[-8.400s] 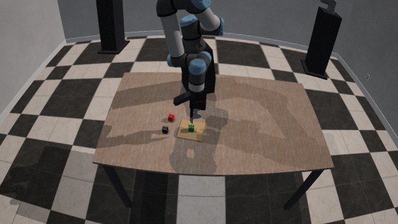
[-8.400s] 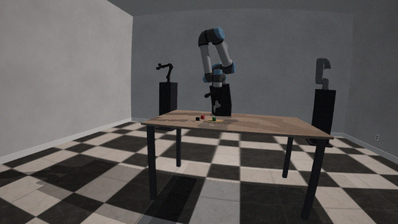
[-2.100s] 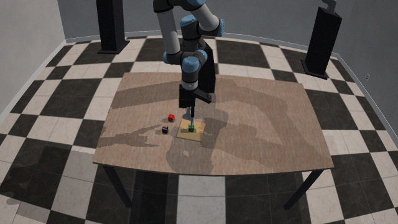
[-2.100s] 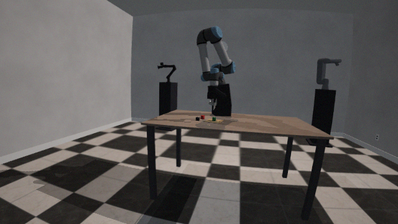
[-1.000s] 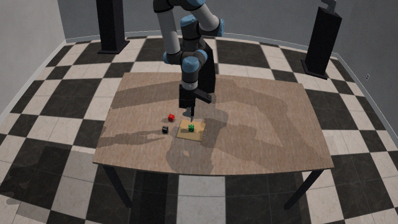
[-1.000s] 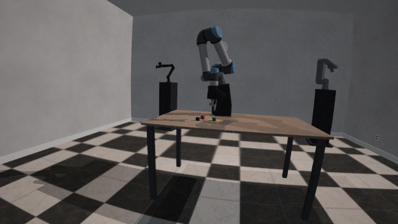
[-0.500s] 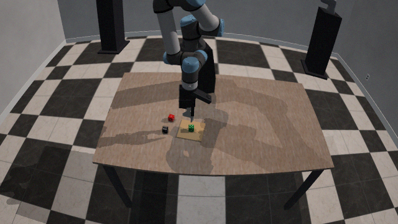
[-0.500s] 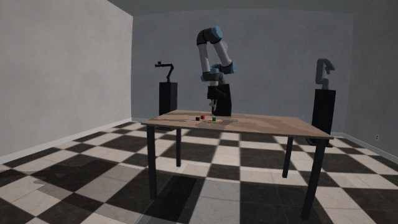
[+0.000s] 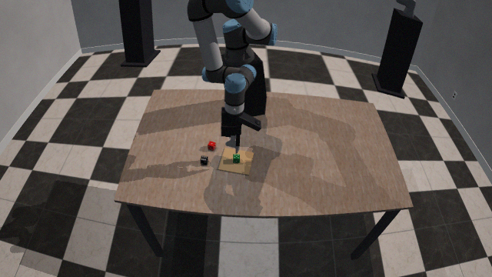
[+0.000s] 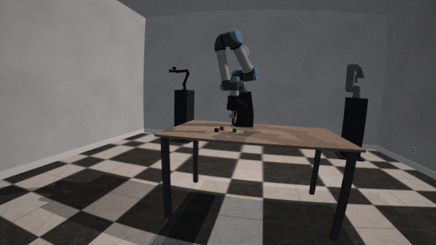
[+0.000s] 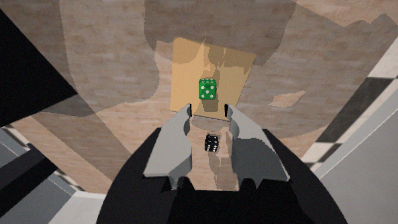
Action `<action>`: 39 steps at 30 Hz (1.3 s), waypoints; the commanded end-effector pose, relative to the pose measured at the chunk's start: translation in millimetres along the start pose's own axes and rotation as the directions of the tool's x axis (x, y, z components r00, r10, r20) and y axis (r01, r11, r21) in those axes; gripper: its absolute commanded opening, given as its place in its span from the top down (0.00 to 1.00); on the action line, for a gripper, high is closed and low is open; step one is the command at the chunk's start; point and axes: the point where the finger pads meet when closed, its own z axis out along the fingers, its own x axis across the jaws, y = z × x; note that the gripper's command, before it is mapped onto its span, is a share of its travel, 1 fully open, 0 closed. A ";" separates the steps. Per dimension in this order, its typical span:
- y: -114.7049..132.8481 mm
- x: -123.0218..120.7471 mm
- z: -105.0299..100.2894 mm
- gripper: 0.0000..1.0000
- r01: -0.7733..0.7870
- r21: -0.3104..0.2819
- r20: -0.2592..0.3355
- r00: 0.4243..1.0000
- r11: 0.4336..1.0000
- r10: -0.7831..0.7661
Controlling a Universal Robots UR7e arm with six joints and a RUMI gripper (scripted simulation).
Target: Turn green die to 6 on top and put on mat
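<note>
The green die sits flat on the tan mat, well inside its edges. In the wrist view the green die shows a top face with several white pips, on the mat. My gripper hangs just above the mat's far edge, behind the die and not touching it. In the wrist view my fingers are drawn in to a narrow gap with nothing between them. The red die and the black die lie on the table left of the mat. The black die shows through the gap between my fingers, on the table below.
The dice also show in the exterior view: the red die, the black die and the green die. The arm's black base stands at the table's far edge. Black pedestals stand on the floor beyond the table.
</note>
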 end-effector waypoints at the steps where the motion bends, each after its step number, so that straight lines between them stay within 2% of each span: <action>1: 0.1 0.5 3.2 0.72 0.000 0.000 -0.001 1.000 1.000 0.000; 16: 0.4 0.5 26.7 0.72 0.000 0.000 -0.001 1.000 1.000 0.000; 39: 0.5 0.5 36.9 0.72 0.000 0.000 -0.001 1.000 1.000 0.000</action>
